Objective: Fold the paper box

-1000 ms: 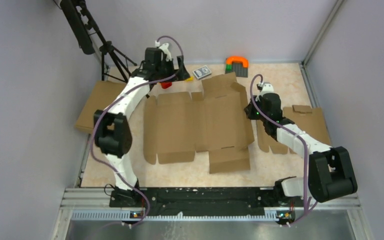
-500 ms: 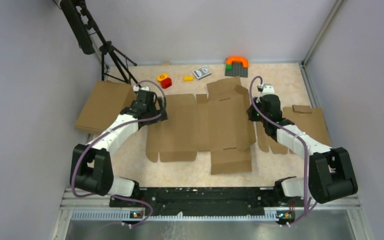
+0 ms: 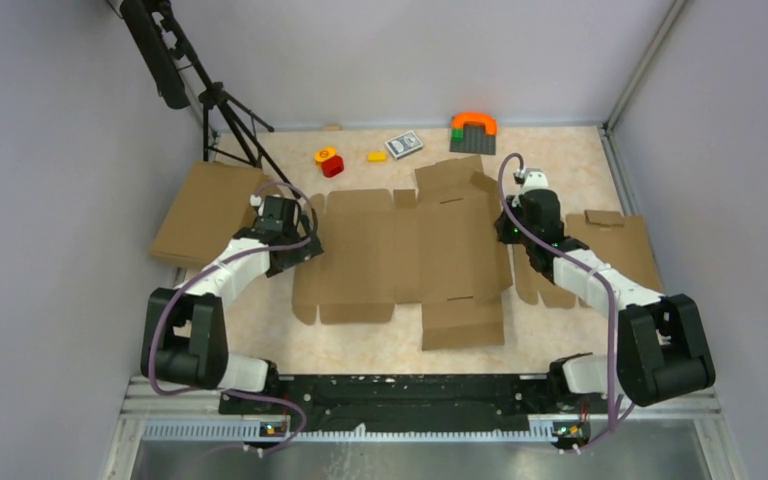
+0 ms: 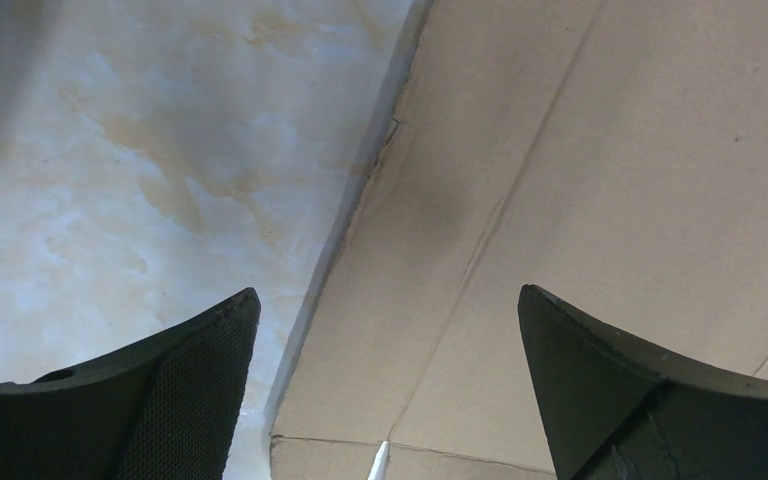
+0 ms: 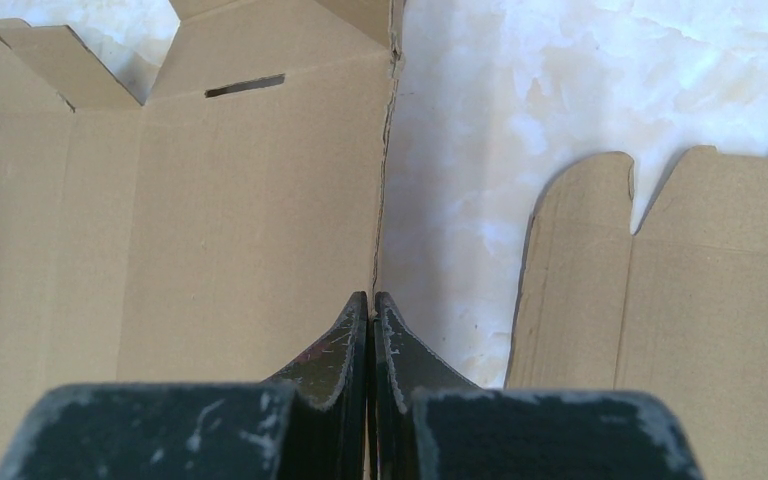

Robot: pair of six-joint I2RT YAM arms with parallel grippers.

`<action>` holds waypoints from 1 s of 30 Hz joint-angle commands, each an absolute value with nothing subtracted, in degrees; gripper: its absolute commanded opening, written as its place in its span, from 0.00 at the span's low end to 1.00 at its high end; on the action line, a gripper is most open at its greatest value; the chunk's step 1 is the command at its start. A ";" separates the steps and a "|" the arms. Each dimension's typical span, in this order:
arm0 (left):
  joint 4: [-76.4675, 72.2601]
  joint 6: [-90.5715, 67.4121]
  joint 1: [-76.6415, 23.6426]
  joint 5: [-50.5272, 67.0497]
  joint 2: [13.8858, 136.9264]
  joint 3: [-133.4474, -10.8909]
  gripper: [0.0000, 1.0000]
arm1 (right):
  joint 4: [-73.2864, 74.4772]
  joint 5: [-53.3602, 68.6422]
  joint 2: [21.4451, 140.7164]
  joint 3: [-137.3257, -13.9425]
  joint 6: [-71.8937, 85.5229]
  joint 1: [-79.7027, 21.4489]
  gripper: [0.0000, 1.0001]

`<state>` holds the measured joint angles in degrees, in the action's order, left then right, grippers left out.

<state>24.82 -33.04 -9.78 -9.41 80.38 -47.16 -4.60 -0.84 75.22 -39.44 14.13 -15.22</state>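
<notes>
The paper box (image 3: pixel 410 250) lies as a flat brown die-cut sheet in the middle of the table, flaps spread out. My left gripper (image 3: pixel 298 250) hangs open over its left edge. In the left wrist view one finger (image 4: pixel 175 390) is above the marble table and the other is above the cardboard (image 4: pixel 600 150). My right gripper (image 3: pixel 513 228) is at the sheet's right edge. In the right wrist view its fingertips (image 5: pixel 356 325) are pressed together, and the upturned edge of the paper box (image 5: pixel 240 200) runs straight in between them.
A smaller notched cardboard blank (image 3: pixel 615 250) lies right of the right gripper. A closed brown cardboard box (image 3: pixel 200 210) rests at the left by a tripod (image 3: pixel 215 100). Along the back are a red and yellow toy (image 3: pixel 328 160), a yellow block (image 3: pixel 376 156), a card deck (image 3: pixel 403 145) and an orange arch (image 3: pixel 473 124).
My left arm swung from the far back of the table down to the sheet's left edge, still open. The sheet shifted slightly. The right arm stayed put.
</notes>
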 commanded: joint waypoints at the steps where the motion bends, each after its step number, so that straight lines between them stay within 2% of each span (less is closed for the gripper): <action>1: 21.69 -34.44 -7.99 -3.95 81.54 -45.36 0.99 | -6.11 -0.32 75.79 -41.99 13.61 -15.78 0.00; 9: 19.66 -35.58 -5.77 2.13 85.40 -44.03 0.98 | -5.50 -0.26 76.93 -42.66 14.14 -15.75 0.00; 12: 17.70 -36.32 -4.67 6.81 85.86 -42.65 0.94 | -5.00 -0.26 77.53 -43.09 14.26 -15.73 0.00; 14: 15.60 -36.83 -3.74 10.18 85.78 -41.15 0.89 | -4.77 -0.31 77.96 -43.30 14.39 -15.77 0.00; 19: 11.76 -37.72 -3.21 18.03 85.30 -39.03 0.67 | -3.78 -0.29 79.35 -44.13 14.70 -15.73 0.00; 26: 3.85 -40.44 -2.61 28.01 86.08 -36.53 0.44 | -0.57 -0.85 81.93 -46.16 14.79 -15.81 0.00; 30: 3.29 -39.97 -2.33 28.98 85.57 -36.46 0.32 | 2.81 -3.53 83.72 -47.98 14.94 -15.73 0.00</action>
<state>6.70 -39.11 -2.46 23.66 85.45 -36.93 -0.08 -2.90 82.21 -44.38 14.37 -15.22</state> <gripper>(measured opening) 0.366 0.008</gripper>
